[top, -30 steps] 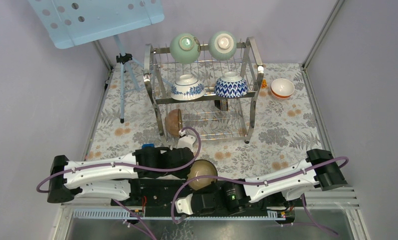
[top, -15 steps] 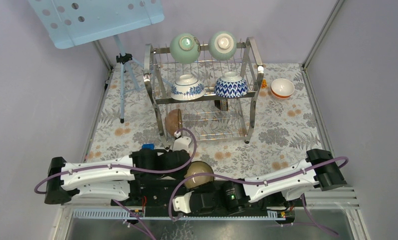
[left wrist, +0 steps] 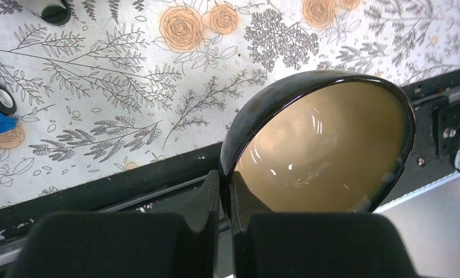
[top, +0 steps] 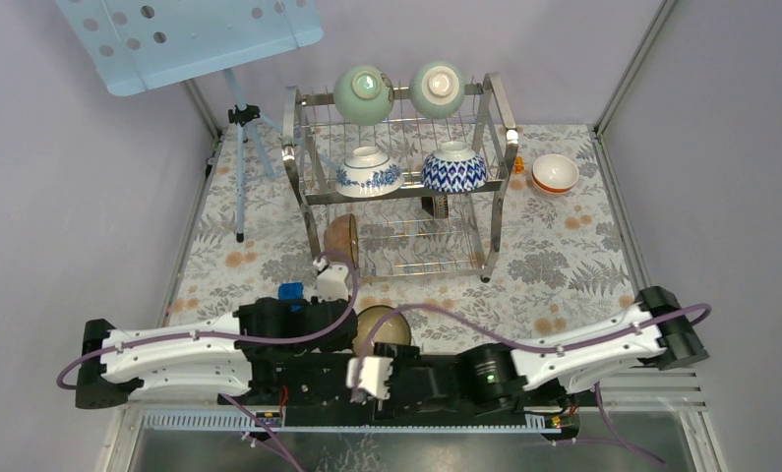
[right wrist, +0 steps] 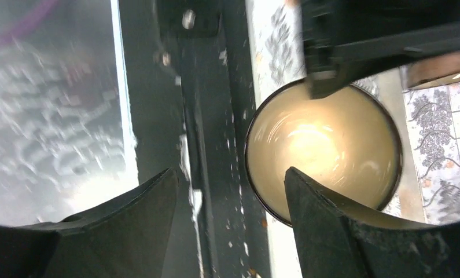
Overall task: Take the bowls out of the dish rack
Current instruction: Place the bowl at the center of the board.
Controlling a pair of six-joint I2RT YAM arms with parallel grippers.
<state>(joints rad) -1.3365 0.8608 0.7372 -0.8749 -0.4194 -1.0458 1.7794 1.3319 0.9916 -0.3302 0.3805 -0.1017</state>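
The left arm (top: pixel 180 344) lies low along the near edge of the table (top: pixel 564 256). It reaches from the left side toward the middle. The left end effector (left wrist: pixel 223 184) pinches the rim of a dark bowl (left wrist: pixel 326 150), with one finger inside the rim and one outside.

The right arm (top: pixel 583 349) lies low too, reaching from the right side toward the middle, so the two arms meet at the front. The right end effector (right wrist: pixel 228 174) has its fingers spread wide and holds nothing. The bowl sits just past its fingertips.

The dark bowl is round, dark on the outside and creamy on the inside. It is at the near edge of the table, between the two arms. Part of it is over the flowery top and part is over the black strip at the front. Its open side faces up and tips a little toward the left wrist. I cannot tell if its bottom touches the table.

The dish rack (top: pixel 411 193) stands at the back, in the middle. Two green bowls (top: pixel 363 93) lie on their sides on the top level. Two blue-and-white bowls (top: pixel 368 172) sit upside down on the next level. A brown bowl (top: pixel 341 239) stands on its edge at the left end of the lowest level. An orange-and-white bowl (top: pixel 555 174) sits open side up on the table, just right of the rack.
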